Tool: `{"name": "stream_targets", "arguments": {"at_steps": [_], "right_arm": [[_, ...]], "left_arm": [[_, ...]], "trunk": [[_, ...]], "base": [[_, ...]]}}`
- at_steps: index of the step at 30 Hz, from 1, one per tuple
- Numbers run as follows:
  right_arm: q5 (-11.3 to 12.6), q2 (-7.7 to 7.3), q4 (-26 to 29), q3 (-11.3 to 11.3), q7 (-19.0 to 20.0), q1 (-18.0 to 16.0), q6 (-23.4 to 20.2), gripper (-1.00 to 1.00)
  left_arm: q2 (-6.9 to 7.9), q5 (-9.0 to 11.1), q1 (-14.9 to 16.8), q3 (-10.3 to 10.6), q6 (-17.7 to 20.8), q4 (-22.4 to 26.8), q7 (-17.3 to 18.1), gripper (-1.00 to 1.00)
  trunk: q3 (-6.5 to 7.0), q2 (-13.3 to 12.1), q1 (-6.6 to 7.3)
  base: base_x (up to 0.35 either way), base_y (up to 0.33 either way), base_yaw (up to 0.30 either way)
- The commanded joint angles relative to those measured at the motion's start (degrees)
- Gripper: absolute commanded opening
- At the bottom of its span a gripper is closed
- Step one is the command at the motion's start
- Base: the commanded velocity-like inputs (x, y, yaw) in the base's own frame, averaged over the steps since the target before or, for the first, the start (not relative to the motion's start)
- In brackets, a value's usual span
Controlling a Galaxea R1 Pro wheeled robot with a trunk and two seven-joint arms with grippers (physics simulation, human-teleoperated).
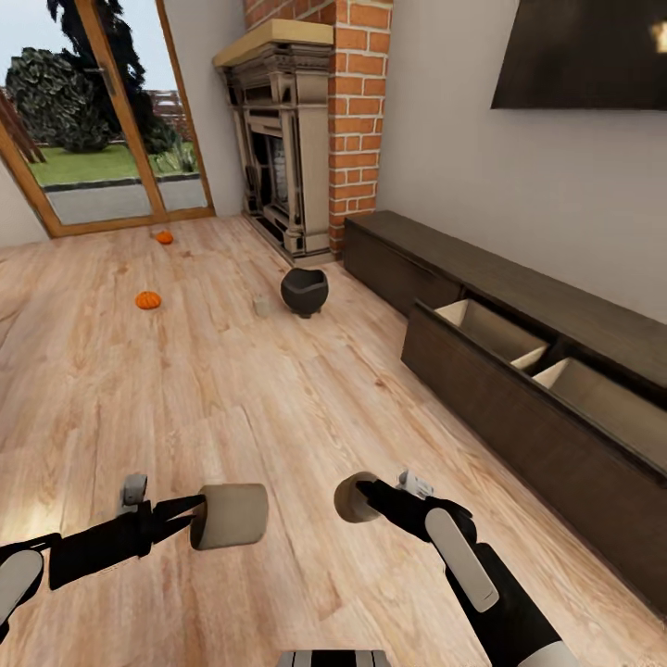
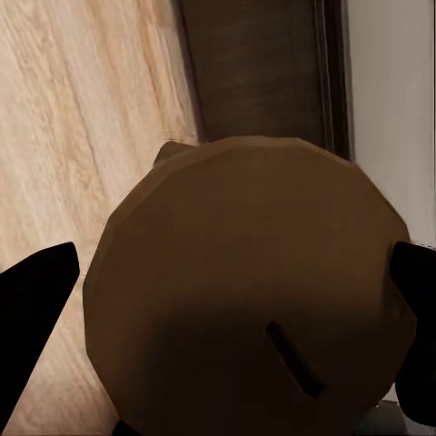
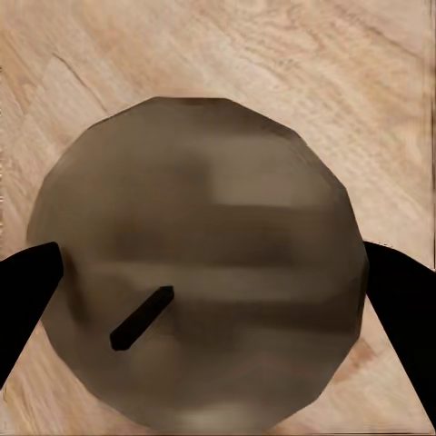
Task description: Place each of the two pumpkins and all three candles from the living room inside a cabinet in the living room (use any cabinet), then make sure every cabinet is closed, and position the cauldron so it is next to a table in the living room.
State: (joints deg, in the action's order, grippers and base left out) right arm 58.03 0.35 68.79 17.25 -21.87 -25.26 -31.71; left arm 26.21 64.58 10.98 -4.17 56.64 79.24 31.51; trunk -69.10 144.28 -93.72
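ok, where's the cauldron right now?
Head view: the cauldron sits on the wood floor in front of the fireplace, just off the far end of the cabinet, with a third candle close on its left.

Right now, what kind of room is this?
Most likely a living room: an ornate fireplace against a brick chimney, a wall-mounted TV above a long low cabinet, and glass patio doors onto a garden.

Matt black cauldron (image 1: 304,291); pale wood-grain floor (image 1: 185,398)
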Motion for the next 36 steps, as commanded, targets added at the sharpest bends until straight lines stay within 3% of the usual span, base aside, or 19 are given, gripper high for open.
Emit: {"name": "stream_targets", "arguments": {"at_steps": [1,5,18,22,27,29,32,36], "right_arm": [[1.0,-0.01,-0.2,-0.1,-0.4,-0.1,0.1,-1.00],[3.3,-0.07,-1.2,-1.7,0.6,-0.1,0.1,-1.00],[3.8,-0.92,-2.6,-3.2,0.7,-0.1,0.5,-1.00],[3.8,-0.96,-3.3,-4.4,0.8,-0.1,0.5,-1.00],[3.8,-0.96,-3.5,-4.6,0.8,-0.1,0.5,-1.00],[3.8,-0.96,-3.7,-4.6,0.8,-0.1,0.5,-1.00],[3.8,-0.96,-4.2,-4.7,0.8,-0.1,0.5,-1.00],[3.8,-0.96,-4.3,-4.8,0.8,-0.1,0.5,-1.00]], "left_arm": [[0.00,0.3,0.0,-0.1,0.4,0.0,0.2,-1.00],[-0.01,0.2,0.0,-0.1,0.4,0.0,0.2,-1.00],[0.05,-0.2,0.1,-0.2,0.3,-0.1,-0.8,-1.00],[-0.27,-1.0,0.2,-0.2,0.3,-0.1,-7.1,-1.00],[-0.27,-1.7,0.6,-0.2,0.2,-0.1,-11.6,-1.00],[-0.31,-2.0,0.9,-0.3,0.2,-0.1,-15.7,-1.00],[-0.57,-2.1,1.0,-0.3,0.1,0.1,-26.1,-1.00],[-0.67,-2.2,1.1,-0.3,0.1,0.2,-33.1,-1.00]], "trunk": [[0.19,0.0,0.04],[1.15,0.0,0.14],[4.37,-0.2,0.48],[5.37,-0.3,0.58],[6.62,-0.3,0.71],[7.12,-0.4,0.76],[7.87,-0.4,0.84],[8.87,-0.5,0.94]], "base": [[0.000,0.000,-0.281],[0.000,0.000,-0.281],[0.000,0.000,-0.281],[0.000,0.000,-0.281],[0.000,0.000,-0.281],[0.000,0.000,-0.281],[0.000,0.000,-0.281],[0.000,0.000,-0.281]]}}
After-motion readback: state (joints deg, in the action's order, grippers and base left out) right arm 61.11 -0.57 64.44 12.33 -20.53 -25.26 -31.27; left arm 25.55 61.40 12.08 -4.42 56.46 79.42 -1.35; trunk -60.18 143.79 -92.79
